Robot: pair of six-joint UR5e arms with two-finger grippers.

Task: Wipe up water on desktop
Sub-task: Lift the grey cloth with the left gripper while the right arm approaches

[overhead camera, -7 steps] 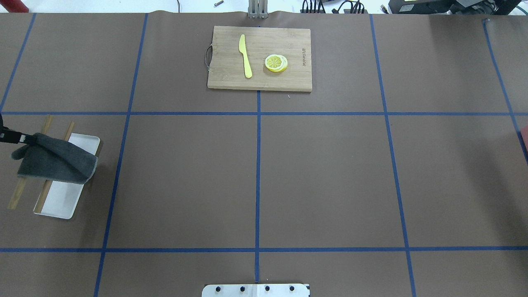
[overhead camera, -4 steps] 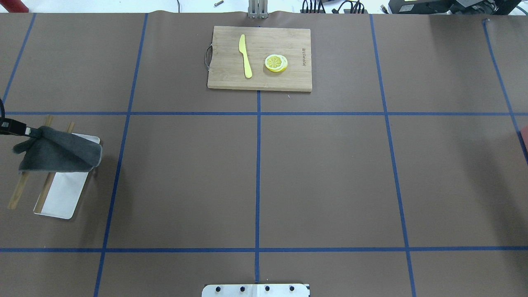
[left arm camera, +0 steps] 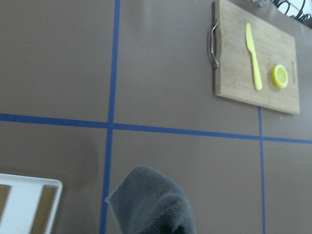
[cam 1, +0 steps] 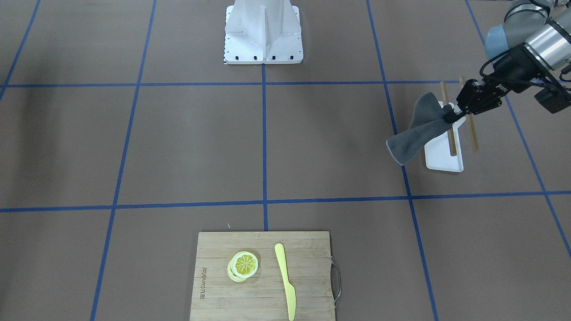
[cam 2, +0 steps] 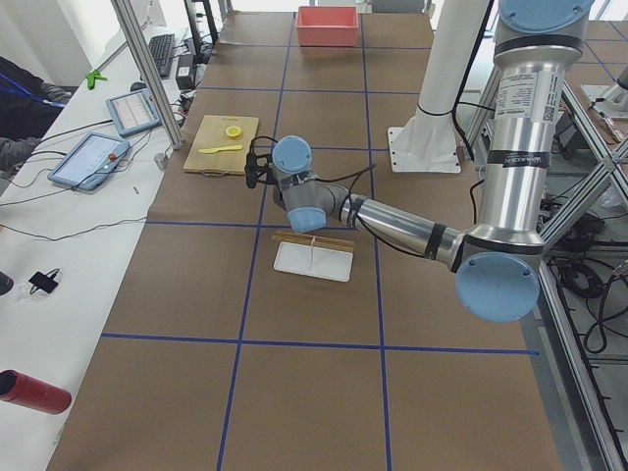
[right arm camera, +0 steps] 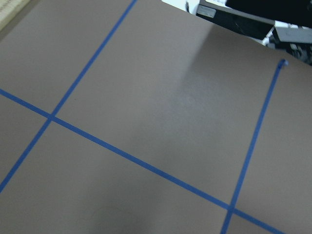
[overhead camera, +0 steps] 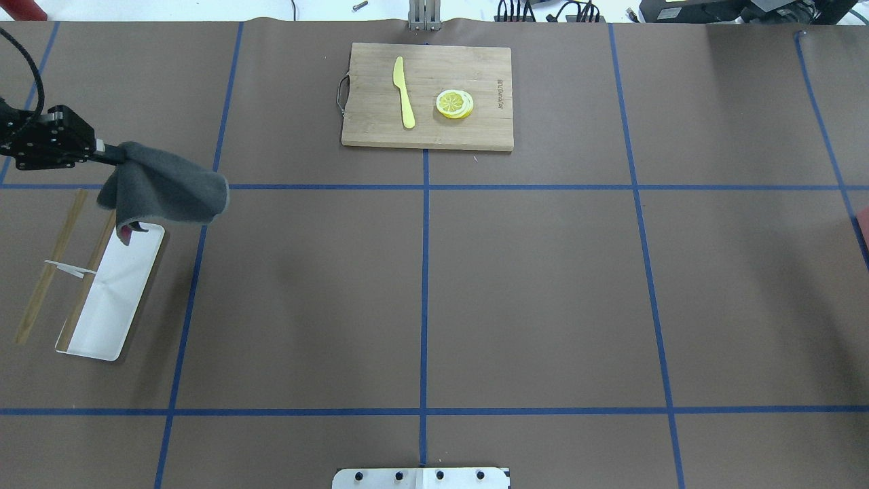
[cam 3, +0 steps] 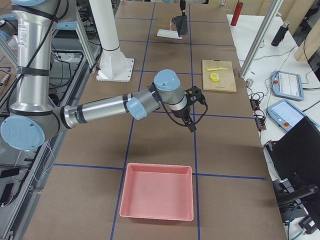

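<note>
One grey cloth (overhead camera: 166,193) pinched in left end effector (overhead camera: 108,155), arm outstretched above desktop (overhead camera: 529,285)

The grey cloth (overhead camera: 166,193) hides part of the tray (overhead camera: 102,319).

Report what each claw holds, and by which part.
The left claw pinches the dark grey fabric cloth at one bunched edge; the rest hangs free. The right claw holds nothing.
</note>
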